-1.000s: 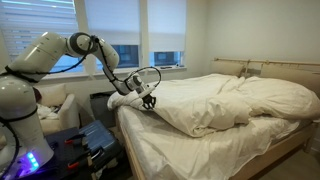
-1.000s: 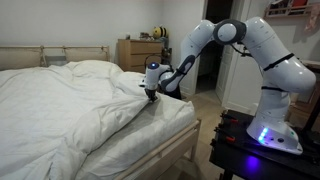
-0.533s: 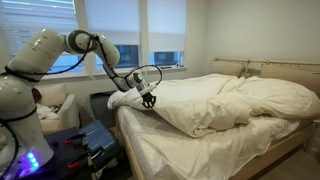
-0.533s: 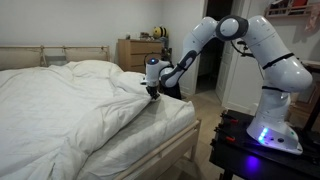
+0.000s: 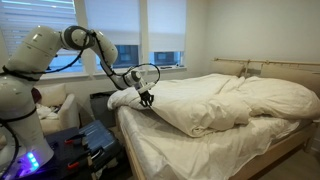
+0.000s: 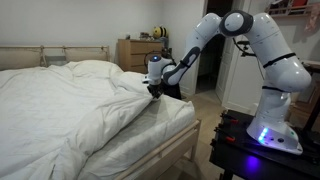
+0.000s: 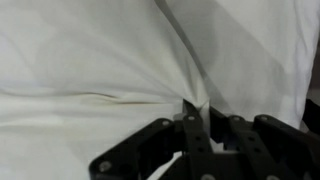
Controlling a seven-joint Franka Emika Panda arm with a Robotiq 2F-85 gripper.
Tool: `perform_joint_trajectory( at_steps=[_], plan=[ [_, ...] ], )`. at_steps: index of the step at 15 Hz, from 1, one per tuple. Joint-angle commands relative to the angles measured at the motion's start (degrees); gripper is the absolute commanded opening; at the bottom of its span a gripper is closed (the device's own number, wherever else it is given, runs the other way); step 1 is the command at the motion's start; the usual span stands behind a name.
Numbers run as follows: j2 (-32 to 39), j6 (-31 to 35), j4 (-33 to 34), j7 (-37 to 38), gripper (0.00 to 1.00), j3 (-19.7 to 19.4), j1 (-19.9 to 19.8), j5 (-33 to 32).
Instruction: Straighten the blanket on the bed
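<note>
Where the wrist camera looks down past its own black fingers, the gripper [image 7: 190,112] is pinched almost closed on a fold of the blanket [image 7: 90,60]. Creases fan out from the pinch across the off-white fabric.

In both exterior views, the gripper sits toward the far side of the bed [image 6: 186,140], by the foot end, and it holds the blanket's edge just above the mattress. The white arm [image 6: 250,40] reaches in from the robot's base beside the bed. In an exterior view, it reaches from the left [image 5: 40,50], past a white armchair [image 5: 58,110].

The blanket is bunched into a puffy heap over the middle and far part of the bed [image 5: 225,100]. It leaves a wide stretch of the fitted sheet [image 5: 165,150] bare along the near side and the foot. Beyond the heap stand the light wood headboard [image 5: 280,67] and, farther off, a window [image 5: 130,30]. In an exterior view, a wooden dresser [image 6: 135,52] stands against the far wall.

The step in hand appears to be dragging the gripped edge out toward the foot corner so the blanket spreads flat. The task looks early, since much of the mattress is uncovered. The next move likely calls for a steady pull away from the headboard, low over the mattress, with the pinch kept firm so the soft fabric does not slip free.
</note>
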Motion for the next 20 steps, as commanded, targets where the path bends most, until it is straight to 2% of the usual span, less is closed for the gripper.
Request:
perform_joint_trajectory(
  at_steps=[1, 11, 16, 17, 18, 20],
  plan=[
    [-8.7, -4.9, -10.5, -2.6, 0.02, 1.6, -1.4, 0.5],
    [-13.4, -2.5, -16.4, -2.9, 0.02, 1.9, -1.8, 0.1],
    [-15.8, 1.5, -19.9, -3.0, 0.02, 1.7, -2.8, -0.3],
    [-16.0, 1.7, -20.0, -2.7, 0.12, 1.6, -2.8, -0.2],
    [-16.2, 1.8, -20.1, -2.8, 0.35, 1.7, -3.0, 0.1],
    [-17.7, -1.6, -22.0, -2.7, 0.39, 2.0, -3.1, 1.2]
  ],
)
